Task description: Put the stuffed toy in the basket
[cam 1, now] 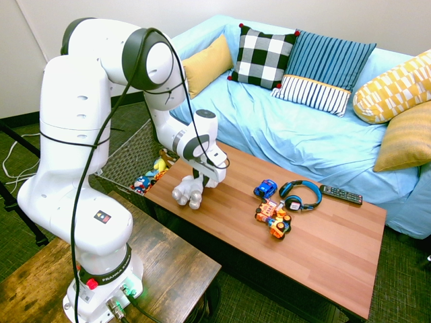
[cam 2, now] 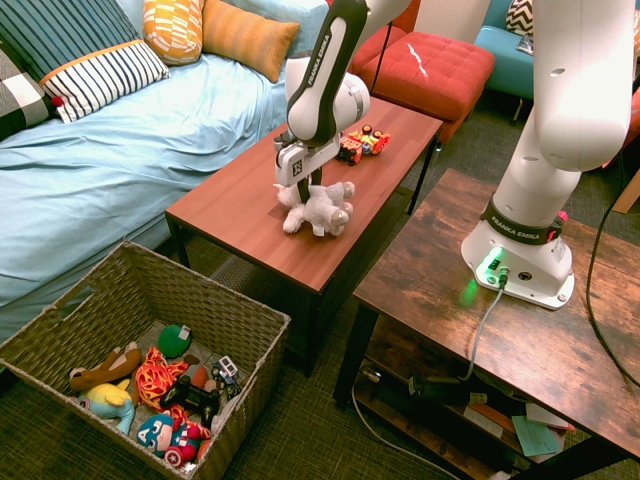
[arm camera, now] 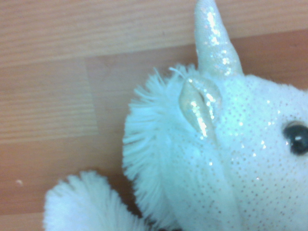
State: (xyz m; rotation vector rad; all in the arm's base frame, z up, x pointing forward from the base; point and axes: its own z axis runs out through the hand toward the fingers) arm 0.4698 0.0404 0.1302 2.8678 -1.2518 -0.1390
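On table (cam 2: pixel 232 212), stuffed toy (cam 2: pixel 325 212) is reached by gripper (cam 2: pixel 304 190); whether spread or pinching cannot be told. Lift, carry, release into basket (cam 2: pixel 205 305) left undone.

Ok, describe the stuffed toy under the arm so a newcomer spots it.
On the brown coffee table beside the blue-draped sofa, at the end nearer the basket, lies a fluffy white unicorn. The other toys on that tabletop are colourful vehicles.
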